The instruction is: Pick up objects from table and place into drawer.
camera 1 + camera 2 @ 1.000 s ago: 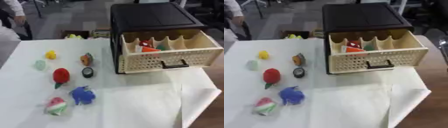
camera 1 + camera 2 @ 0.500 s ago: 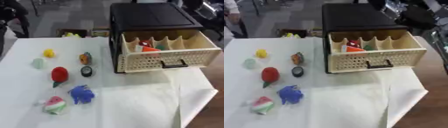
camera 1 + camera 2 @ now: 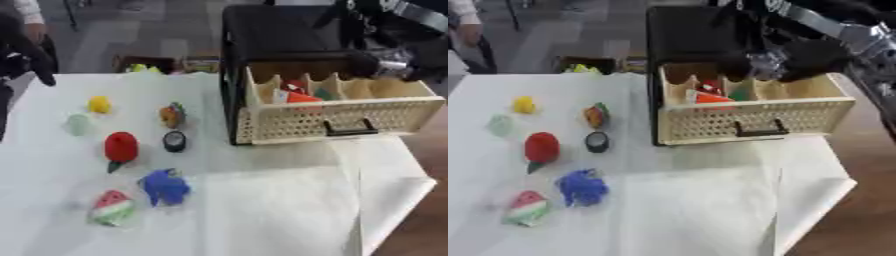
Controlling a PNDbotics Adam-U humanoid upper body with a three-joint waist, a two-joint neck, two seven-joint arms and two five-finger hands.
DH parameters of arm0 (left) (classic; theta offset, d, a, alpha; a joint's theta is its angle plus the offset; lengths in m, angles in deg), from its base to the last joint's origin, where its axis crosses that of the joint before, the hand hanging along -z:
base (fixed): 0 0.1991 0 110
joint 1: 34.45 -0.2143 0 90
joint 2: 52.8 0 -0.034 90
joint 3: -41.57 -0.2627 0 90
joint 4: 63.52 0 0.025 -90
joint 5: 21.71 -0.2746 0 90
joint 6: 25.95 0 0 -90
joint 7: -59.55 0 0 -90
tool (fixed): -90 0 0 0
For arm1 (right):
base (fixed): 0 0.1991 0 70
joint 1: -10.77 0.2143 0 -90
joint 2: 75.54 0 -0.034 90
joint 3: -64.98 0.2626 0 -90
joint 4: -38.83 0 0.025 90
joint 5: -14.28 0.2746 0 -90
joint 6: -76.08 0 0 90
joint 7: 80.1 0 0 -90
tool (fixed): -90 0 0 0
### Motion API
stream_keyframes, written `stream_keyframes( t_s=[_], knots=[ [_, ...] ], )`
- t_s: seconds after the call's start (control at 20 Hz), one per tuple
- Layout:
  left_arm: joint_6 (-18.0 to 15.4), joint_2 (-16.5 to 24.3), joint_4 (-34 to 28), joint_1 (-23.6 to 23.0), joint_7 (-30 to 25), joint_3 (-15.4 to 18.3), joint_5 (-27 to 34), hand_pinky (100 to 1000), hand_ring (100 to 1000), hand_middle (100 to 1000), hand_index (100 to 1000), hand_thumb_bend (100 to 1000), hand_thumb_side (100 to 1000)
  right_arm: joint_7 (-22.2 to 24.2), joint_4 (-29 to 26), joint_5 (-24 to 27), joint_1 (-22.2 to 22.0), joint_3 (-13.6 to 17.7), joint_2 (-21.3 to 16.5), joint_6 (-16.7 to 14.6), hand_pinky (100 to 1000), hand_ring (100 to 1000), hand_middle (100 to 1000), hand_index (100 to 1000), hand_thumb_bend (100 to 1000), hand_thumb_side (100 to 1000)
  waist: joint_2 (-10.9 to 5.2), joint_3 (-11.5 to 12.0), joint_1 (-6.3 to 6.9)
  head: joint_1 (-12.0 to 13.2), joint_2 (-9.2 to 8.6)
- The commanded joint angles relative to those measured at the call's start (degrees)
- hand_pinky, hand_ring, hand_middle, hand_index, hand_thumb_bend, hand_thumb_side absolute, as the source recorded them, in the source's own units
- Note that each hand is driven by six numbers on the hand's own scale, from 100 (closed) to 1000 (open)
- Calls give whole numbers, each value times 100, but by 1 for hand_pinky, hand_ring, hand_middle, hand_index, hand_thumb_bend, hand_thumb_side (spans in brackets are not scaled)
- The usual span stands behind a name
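Observation:
Several toys lie on the white cloth at the left: a yellow one (image 3: pixel 99 104), a pale green one (image 3: pixel 79 123), an orange striped one (image 3: pixel 172 115), a black round one (image 3: pixel 174 141), a red one (image 3: pixel 121 147), a blue one (image 3: pixel 164 186) and a watermelon slice (image 3: pixel 112 206). The beige drawer (image 3: pixel 350 117) stands pulled out of the black cabinet (image 3: pixel 280 30), with red and green pieces (image 3: pixel 297 95) inside. My right hand (image 3: pixel 802 59) hangs blurred over the drawer's back. A dark blurred left hand (image 3: pixel 24 57) shows at the left edge.
The cloth is folded up at the right (image 3: pixel 394 185), beside the bare wooden table edge (image 3: pixel 435 145). A box of small things (image 3: pixel 166 64) sits beyond the table's far edge. A person stands at the far left corner.
My right arm has come in from the upper right and now hangs over the open drawer. The dark left hand has come down the left edge. The toys lie as before.

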Motion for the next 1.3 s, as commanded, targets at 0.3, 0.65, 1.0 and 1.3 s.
stream_keyframes(
  t_s=[0.3,0.65,1.0,1.3],
  knots=[
    [-5,61,-71,-112,-131,67,-96,402,520,485,653,100,788,572,-22,713,-27,-65,-497,25,100,339,414,779,686,808,-111,-62,25,40,-9],
    [43,57,-71,-217,-203,76,-161,402,521,486,651,100,802,882,-141,1097,-447,32,-773,123,100,364,431,783,676,723,-103,-157,24,99,-16],
    [115,60,-71,-263,-223,91,-178,402,521,486,650,100,813,1325,-171,1647,-935,89,-988,281,100,466,514,821,638,699,-80,-256,9,163,-23],
    [170,56,-71,-285,-212,101,-207,403,521,486,649,100,820,1812,-283,1797,-1161,155,-1034,197,100,508,566,838,622,638,-70,-366,3,220,-30]
  ],
)
